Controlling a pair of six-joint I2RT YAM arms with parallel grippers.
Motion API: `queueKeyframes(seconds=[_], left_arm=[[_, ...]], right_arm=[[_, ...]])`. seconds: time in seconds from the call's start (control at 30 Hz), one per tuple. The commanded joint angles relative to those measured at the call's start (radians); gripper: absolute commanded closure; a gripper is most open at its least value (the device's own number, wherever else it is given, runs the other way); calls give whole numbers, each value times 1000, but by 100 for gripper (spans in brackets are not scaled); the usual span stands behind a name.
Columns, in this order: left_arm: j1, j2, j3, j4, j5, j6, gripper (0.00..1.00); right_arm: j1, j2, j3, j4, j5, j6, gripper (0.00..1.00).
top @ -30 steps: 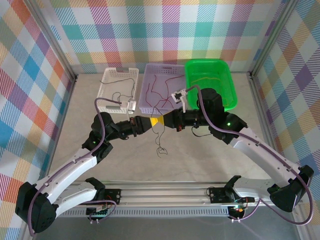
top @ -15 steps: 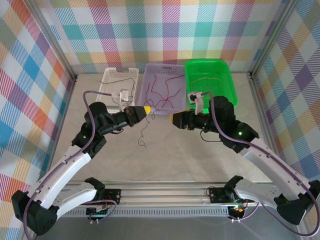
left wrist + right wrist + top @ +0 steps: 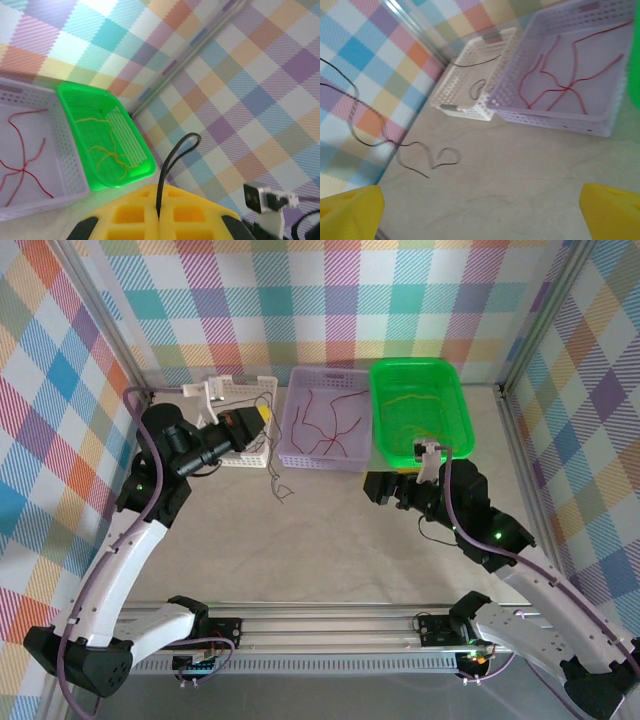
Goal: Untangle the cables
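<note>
**L gripper nips black cable; R gripper spread wide**

Ref = purple basket (image 3: 320, 460).

L gripper (image 3: 260, 417) sits just left of it, over the white basket (image 3: 243, 458). In the L wrist view we see its yellow fingers (image 3: 130, 215) pressed together w/ the black cable (image 3: 160, 187) caught in the seam betw. them. A short loop stands up above the grip. In the top view the rest of that cable hangs down past the purple basket's near-left corner and ends in a curl at the table (image 3: 320, 550), just in front of that corner.

R gripper (image 3: 372, 487) is in front of the purple basket's near-right corner, apart from all cables. In the R wrist view its fingertips (image 3: 350, 210) sit at opposite sides of the frame, spread wide, bare table betw. them.

Red cables (image 3: 563, 89) lie inside the purple basket, crossing each other. Yellow cables (image 3: 102, 150) lie in the green basket (image 3: 410, 364), which is right beside the purple one on its right. More thin black strands are in the white basket; we cannot tell if they join the held one.
</note>
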Motion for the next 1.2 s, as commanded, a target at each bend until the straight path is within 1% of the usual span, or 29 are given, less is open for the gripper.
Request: queueKeyframes(seconds=[0.0,0.1,0.23,0.33,0.47,0.73,1.0,1.17], left_arm=[[49,25,60,-45,-25,37,100],[91,47,89,-38,-71,33,100],[124,97,142,-49,-111,44,100],[136,133,182,-61,-140,74,100],[160,170,223,-88,-215,126,100],[194,243,264,-81,-350,195,100],[210,340,309,-50,-469,235,100],[212,404,354,-36,-506,267,100]], right_arm=[[-10,-38,-41,12,150,38,0],[-14,-64,-88,13,221,62,0],[-18,-91,-150,23,290,89,0],[-20,-106,-182,17,342,103,0],[-23,-130,-211,-11,417,148,0],[-23,-194,-290,35,441,194,0],[-24,-210,-314,42,441,169,0],[-22,-199,-313,53,411,147,0]])
